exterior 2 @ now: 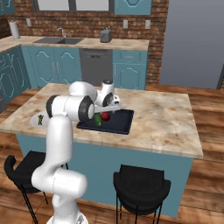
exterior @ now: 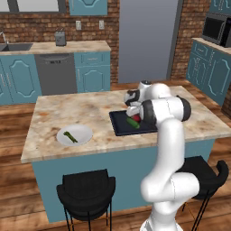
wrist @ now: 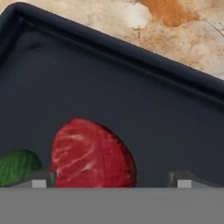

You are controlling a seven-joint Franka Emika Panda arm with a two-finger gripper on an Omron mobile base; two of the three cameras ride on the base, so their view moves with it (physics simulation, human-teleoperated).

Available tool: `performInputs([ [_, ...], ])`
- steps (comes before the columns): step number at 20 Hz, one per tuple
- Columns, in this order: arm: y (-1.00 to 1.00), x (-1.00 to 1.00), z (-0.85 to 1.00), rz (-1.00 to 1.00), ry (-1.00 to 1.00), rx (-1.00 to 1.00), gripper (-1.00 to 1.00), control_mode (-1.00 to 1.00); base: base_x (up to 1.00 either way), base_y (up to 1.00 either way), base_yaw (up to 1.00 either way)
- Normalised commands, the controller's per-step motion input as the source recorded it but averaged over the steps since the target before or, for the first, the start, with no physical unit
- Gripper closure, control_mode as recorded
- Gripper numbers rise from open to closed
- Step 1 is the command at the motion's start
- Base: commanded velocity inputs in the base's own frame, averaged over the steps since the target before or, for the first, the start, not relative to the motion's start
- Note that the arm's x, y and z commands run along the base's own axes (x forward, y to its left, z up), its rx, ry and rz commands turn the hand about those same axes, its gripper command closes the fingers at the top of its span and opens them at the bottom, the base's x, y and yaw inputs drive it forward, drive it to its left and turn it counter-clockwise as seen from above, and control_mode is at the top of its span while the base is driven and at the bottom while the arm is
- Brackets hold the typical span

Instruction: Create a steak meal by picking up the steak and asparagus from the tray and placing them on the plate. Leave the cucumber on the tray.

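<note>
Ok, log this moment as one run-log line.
asparagus: on plate | steak: on tray, between tool tips | tool: open, nothing held | cucumber: on tray

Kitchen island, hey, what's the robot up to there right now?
The robot is plating a steak meal. The asparagus already lies on the white plate. The open gripper hangs low over the black tray, its fingertips either side of the steak, not gripping it. The cucumber sits beside the steak on the tray.
</note>
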Motion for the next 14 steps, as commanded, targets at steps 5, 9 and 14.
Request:
performInputs([
  [5,0.0,0.1,-0.61,0.01,0.0,0.0,-1.0,-1.0,0.0,0.0,0.0],
  [9,0.01,-0.1,-0.46,0.02,0.0,0.0,-1.0,-1.0,0.0,0.0,0.0],
  [14,0.04,-0.49,-0.45,0.03,0.0,0.0,-1.0,-1.0,0.0,0.0,0.0],
])
